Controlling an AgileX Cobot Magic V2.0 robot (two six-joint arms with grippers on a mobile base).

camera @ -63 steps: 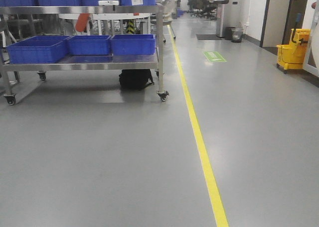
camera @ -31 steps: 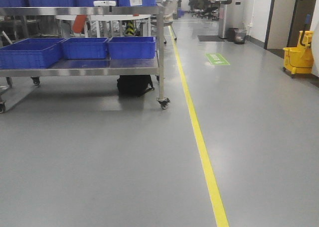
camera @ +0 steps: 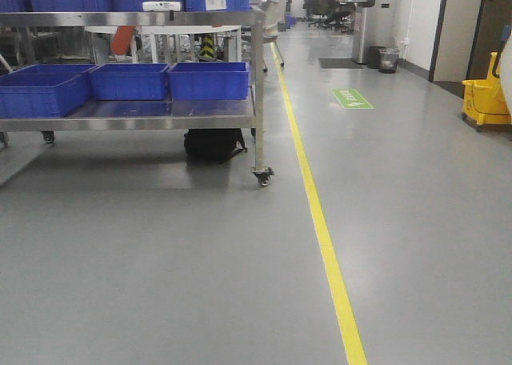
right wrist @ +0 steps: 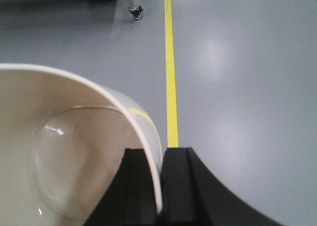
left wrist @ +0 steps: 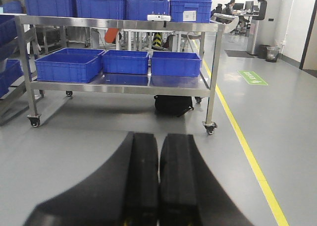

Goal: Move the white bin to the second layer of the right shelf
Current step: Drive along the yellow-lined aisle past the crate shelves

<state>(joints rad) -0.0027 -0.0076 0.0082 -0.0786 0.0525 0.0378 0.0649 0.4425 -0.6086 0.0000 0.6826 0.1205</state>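
cart (camera: 160,123) nearer | white bin (right wrist: 64,151) glossy cream | R pincer (right wrist: 161,154) on rim

Matte black fingers (left wrist: 141,181), flared bases, possibly foam-faced.

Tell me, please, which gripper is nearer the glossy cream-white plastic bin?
Right. The right gripper grips the rim of the cream-white plastic bin, a finger on each side; the left gripper is shut empty, no bin in its view.

- Glossy grey floor (camera: 160,285) with a yellow line (camera: 322,229) running down the aisle
- Wheeled steel trolley (camera: 136,124) at left, blue crates (camera: 208,80) on its lower shelf, black bag (camera: 213,145) beneath
- Yellow mop bucket (camera: 486,101) at right edge
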